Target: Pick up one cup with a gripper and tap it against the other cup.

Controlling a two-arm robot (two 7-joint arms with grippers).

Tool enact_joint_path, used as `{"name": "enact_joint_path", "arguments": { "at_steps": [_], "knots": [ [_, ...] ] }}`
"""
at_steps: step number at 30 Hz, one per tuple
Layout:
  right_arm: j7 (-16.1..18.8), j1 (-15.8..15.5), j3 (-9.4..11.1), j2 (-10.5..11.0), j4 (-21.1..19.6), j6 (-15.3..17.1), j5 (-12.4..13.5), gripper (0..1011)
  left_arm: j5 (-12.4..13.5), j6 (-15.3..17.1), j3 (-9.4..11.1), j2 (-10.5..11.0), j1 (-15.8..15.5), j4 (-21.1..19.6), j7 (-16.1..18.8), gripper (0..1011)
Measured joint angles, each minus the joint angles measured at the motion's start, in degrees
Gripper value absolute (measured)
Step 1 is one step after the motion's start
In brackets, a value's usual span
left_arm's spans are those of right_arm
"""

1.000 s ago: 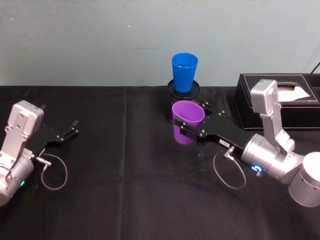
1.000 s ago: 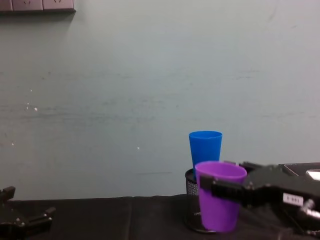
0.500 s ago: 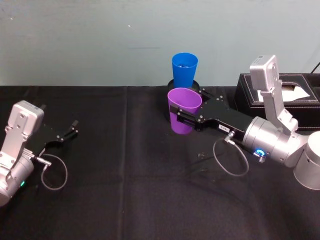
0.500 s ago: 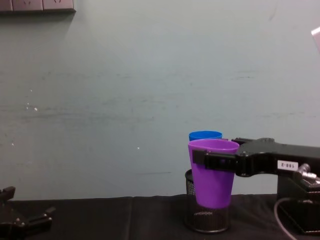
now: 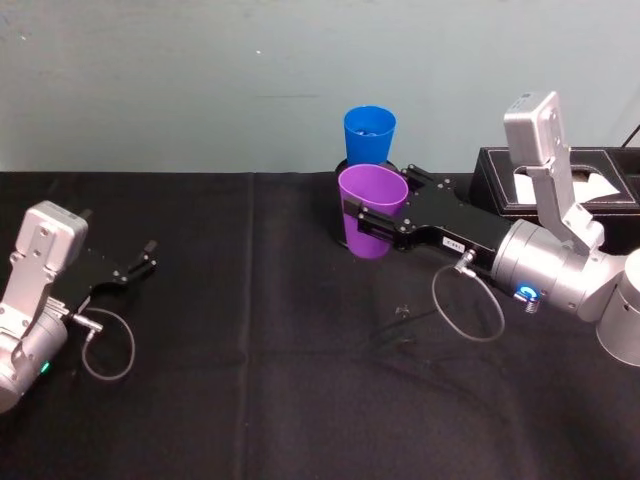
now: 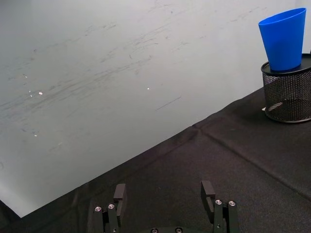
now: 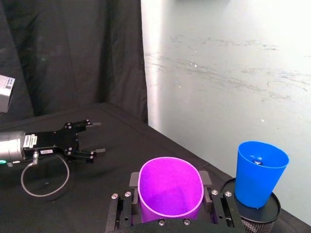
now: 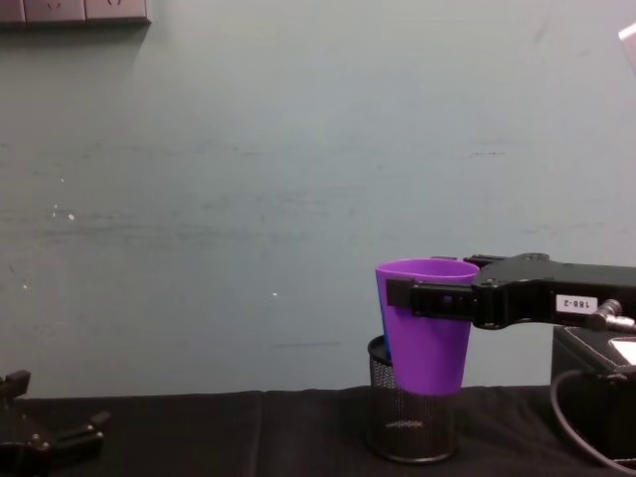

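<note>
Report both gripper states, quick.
Left gripper: fingers open, holding nothing.
Right gripper: fingers closed on the purple cup, held off the table.

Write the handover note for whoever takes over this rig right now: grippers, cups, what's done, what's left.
Right gripper: shut on the purple cup, holding it upright off the table, just in front of the blue cup.
Left gripper: open, parked low at the table's left side.
The blue cup stands upright on the black mesh holder.
Done: the pickup.
Left: the tap; the right wrist view shows a gap between the cups.
</note>
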Motion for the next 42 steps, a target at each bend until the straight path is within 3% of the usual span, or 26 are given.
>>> {"name": "enact_joint_path", "arguments": {
  "at_steps": [42],
  "knots": [
    [-0.05, -0.04, 0.10, -0.15, 0.08, -0.11, -0.20, 724, 0.00, 0.00, 0.00, 0.00, 0.00, 0.00, 0.00, 1000]
  ]
}}
